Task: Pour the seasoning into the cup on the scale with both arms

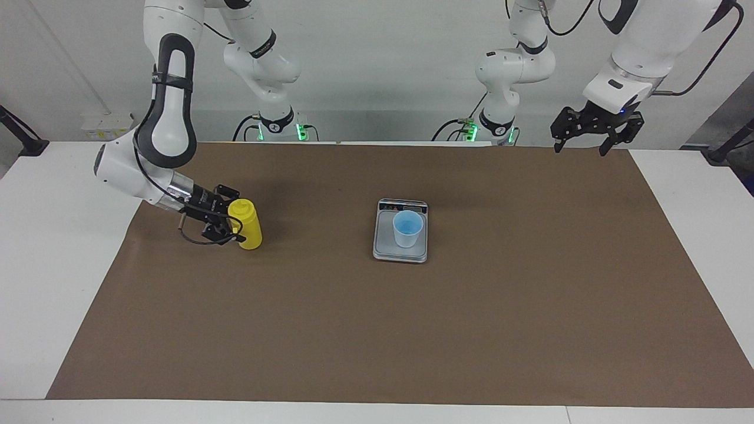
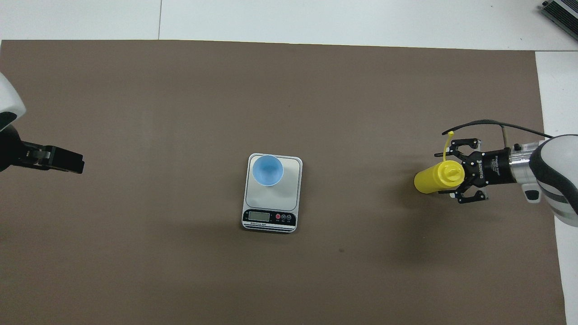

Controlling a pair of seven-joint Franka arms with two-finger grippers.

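Note:
The yellow seasoning bottle stands upright on the brown mat toward the right arm's end of the table. It also shows in the overhead view. My right gripper is level with the bottle's upper part, open, with a finger on each side of it. The light blue cup stands upright on the grey scale at mid-table. In the overhead view the cup sits at the farther corner of the scale, toward the left arm's end. My left gripper waits open in the air over the left arm's end of the table.
A brown mat covers most of the white table. The scale's display strip faces the robots. The bottle's tethered cap sticks out beside the right gripper.

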